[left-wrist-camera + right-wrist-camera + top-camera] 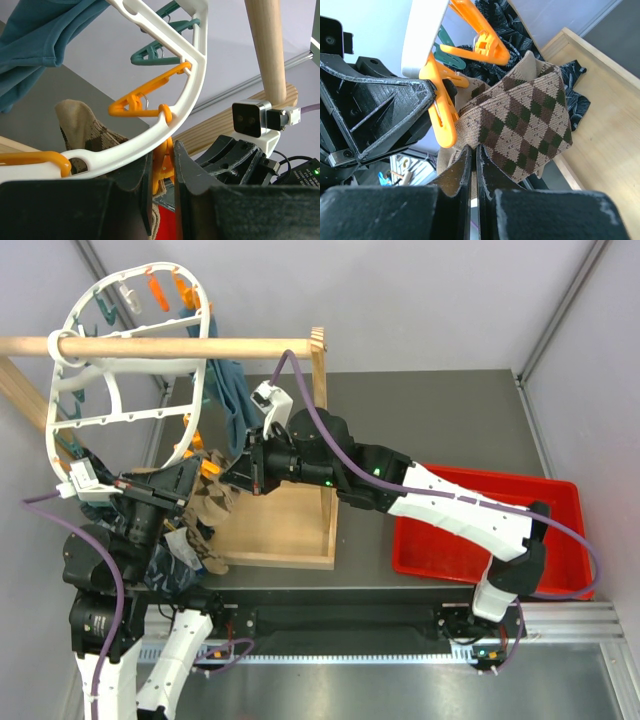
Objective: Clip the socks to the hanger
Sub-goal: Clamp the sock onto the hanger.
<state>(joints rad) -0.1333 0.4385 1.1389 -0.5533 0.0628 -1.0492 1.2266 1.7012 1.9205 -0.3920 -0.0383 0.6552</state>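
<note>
The right gripper point(474, 152), clamped on 1 argyle sock point(525, 120), holds its edge just beside the orange peg point(442, 117) on the hanger point(422, 35) rim, which the left gripper point(162, 150) pinches.

Dark grey matte tabletop point(450, 410), boxed in by pale lilac-grey wall panels point(400, 300). Thin metal struts point(563, 305) up the far corners. Ribbed aluminium rail point(570, 625) along the near edge. Wooden stand on the tabletop: flat rimmed base point(285, 530), upright post point(320, 360), horizontal rod point(180, 345) across the top. Even, diffuse light; soft shadows only.
</note>
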